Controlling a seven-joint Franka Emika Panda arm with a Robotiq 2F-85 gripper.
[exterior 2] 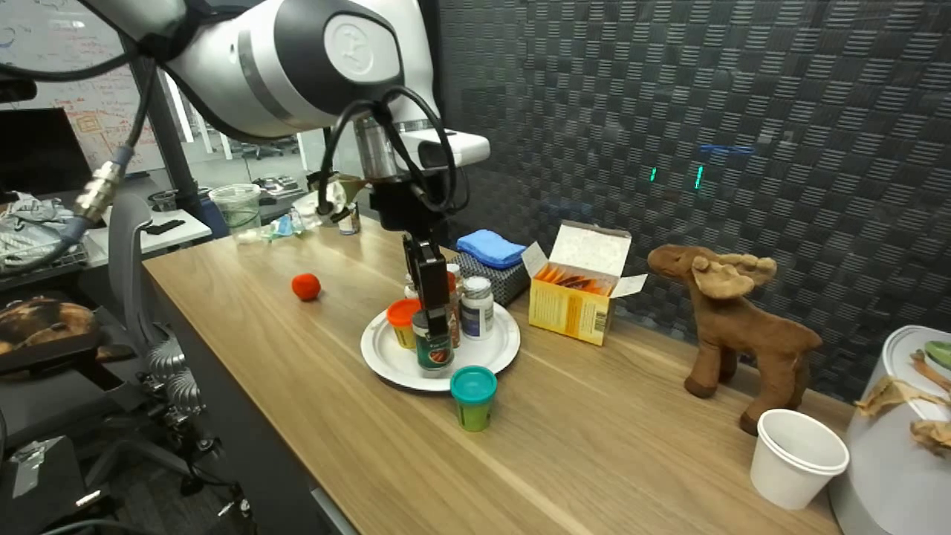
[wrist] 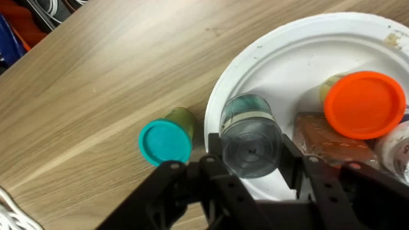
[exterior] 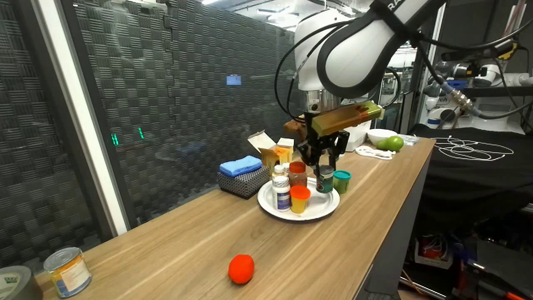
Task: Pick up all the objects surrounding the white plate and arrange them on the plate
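Note:
My gripper (wrist: 251, 148) is shut on the dark green can (exterior 2: 434, 349), one finger pressed to each side near its top. The can stands nearly upright over the near part of the white plate (wrist: 236, 73); whether its base touches the plate I cannot tell. Grouped on the plate are the orange cup (exterior: 300, 200), white bottles (exterior: 281, 196) and the red-capped sauce bottle (exterior: 297, 177). Just off the plate's rim, on the table, sits the teal cup (wrist: 165, 140). Farther away, alone on the wood, lies the red ball-like fruit (exterior: 241, 269), also visible in an exterior view (exterior 2: 305, 287).
A dark patterned box (exterior: 243, 182) with a blue cloth (exterior: 240, 165) on top sits close behind the plate. Beside it are an open yellow box (exterior 2: 568, 305) and a brown toy moose (exterior 2: 743, 319). A tin can (exterior: 68, 273) stands at the table's far end.

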